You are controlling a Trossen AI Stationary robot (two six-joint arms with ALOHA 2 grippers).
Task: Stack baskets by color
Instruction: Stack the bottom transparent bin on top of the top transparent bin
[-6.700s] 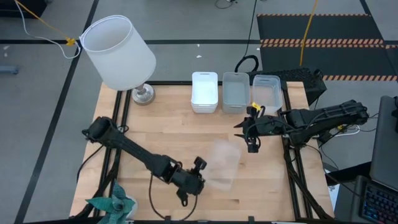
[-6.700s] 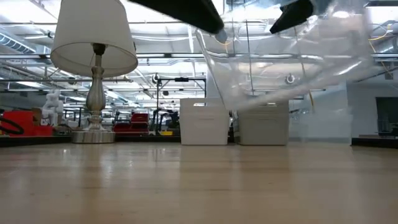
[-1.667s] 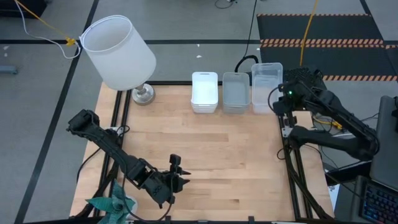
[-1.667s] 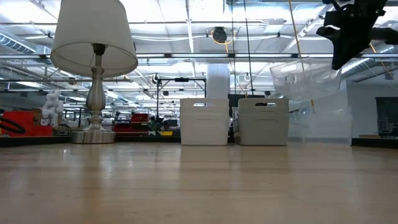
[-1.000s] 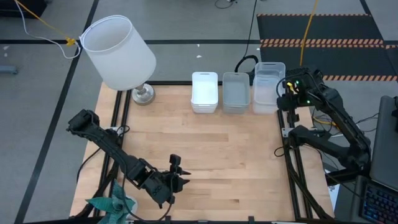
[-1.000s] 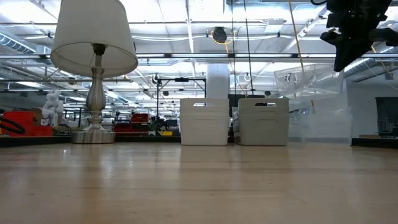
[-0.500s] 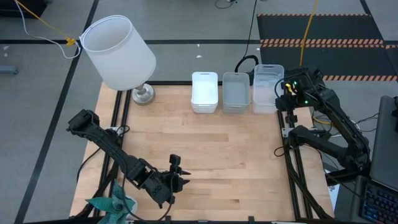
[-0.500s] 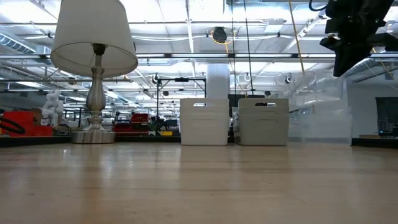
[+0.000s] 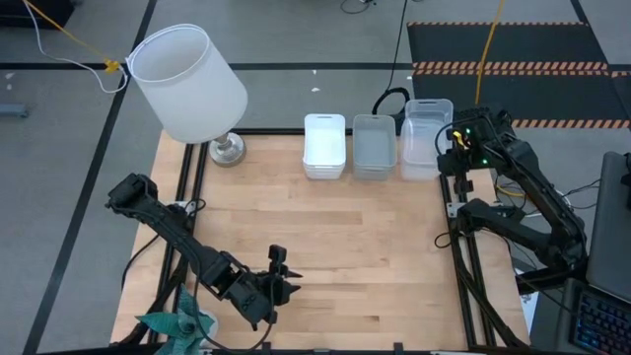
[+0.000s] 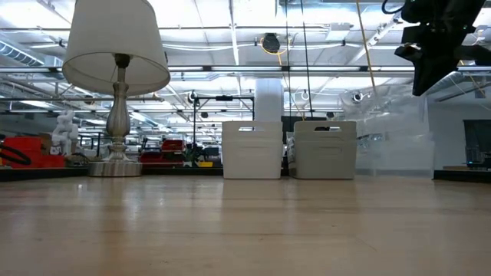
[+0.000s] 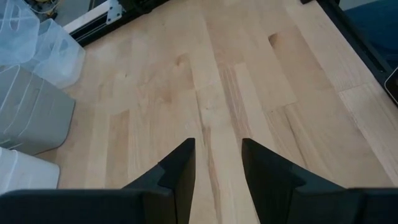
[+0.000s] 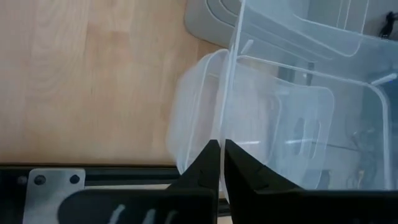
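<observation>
Right wrist view shows the right gripper (image 12: 221,149) pinching a clear basket (image 12: 298,124) by its wall, above the clear stack (image 9: 424,158) at the worktop's far right. Held tilted, it could jam instead of nesting. Left gripper (image 11: 216,163) waits near the front edge, jaws partly open, empty

Two dark jointed arms; right arm (image 9: 513,187) shows green and yellow lights.

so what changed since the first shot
The clear basket went from mid-table, between both grippers, to above the clear stack, pinched by the right gripper. The left gripper, open, drew back near the front edge. White stack, grey stack, lamp unchanged.
</observation>
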